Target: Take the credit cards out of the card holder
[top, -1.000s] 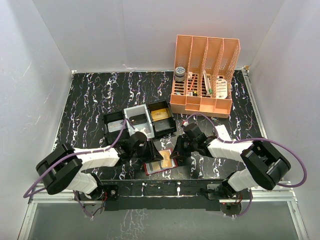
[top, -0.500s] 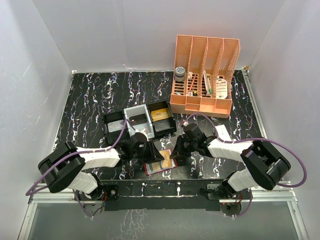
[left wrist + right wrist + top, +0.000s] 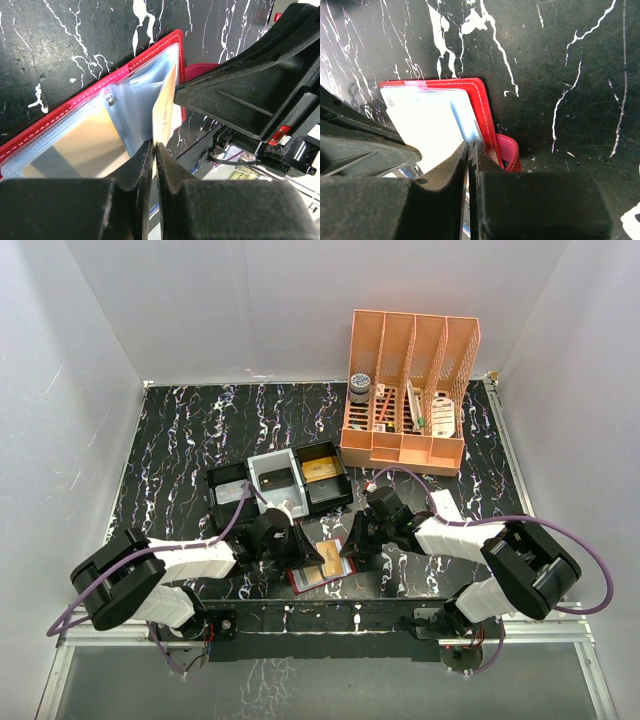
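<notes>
The red card holder (image 3: 322,572) lies open near the table's front edge, between both grippers. In the left wrist view its red rim (image 3: 170,41) frames clear sleeves, and a tan credit card (image 3: 85,145) lies flat in one of them. Another pale tan credit card (image 3: 164,107) stands on edge, partly out of its sleeve, with my left gripper (image 3: 154,145) (image 3: 303,548) shut on its near end. My right gripper (image 3: 472,145) (image 3: 350,545) is shut on a thin layer at the card holder's (image 3: 482,105) right edge, beside the tab.
A black compartmented tray (image 3: 228,480) with a grey insert stands just behind the grippers, a tan card (image 3: 320,468) in its right cell. An orange rack (image 3: 410,390) holding small items stands at the back right. White walls enclose the table on three sides.
My left gripper has closed onto the upright card and shifted slightly toward the front. The right gripper and the holder have not moved.
</notes>
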Action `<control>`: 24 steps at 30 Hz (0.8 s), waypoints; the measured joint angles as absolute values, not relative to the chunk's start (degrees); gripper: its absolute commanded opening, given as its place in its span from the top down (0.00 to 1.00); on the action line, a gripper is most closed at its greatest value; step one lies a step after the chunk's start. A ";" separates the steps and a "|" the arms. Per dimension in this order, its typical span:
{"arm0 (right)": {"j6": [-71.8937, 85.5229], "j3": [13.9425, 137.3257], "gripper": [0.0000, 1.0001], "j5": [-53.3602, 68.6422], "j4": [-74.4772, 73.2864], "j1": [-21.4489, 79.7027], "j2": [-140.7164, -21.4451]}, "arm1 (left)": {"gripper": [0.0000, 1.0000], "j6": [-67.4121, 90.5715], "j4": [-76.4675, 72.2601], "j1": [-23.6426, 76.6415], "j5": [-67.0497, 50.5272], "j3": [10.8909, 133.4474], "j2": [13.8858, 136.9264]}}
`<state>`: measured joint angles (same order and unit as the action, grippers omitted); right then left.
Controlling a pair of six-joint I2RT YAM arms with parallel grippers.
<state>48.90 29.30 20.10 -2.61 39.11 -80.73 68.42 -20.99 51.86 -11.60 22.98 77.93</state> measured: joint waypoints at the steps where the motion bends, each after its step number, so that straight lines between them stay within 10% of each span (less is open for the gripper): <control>1: 48.99 29.41 0.96 20.08 -2.70 39.11 -80.79 | 0.91 68.42 -20.99 51.86 -11.62 22.76 77.54; 24: 49.63 30.11 0.96 20.32 -2.83 39.11 -81.76 | 0.93 69.60 -25.69 51.86 -14.59 19.49 75.90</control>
<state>49.63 30.11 20.32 -2.83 39.11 -81.76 69.60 -25.69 51.86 -14.59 19.49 75.90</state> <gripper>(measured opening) 0.038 0.080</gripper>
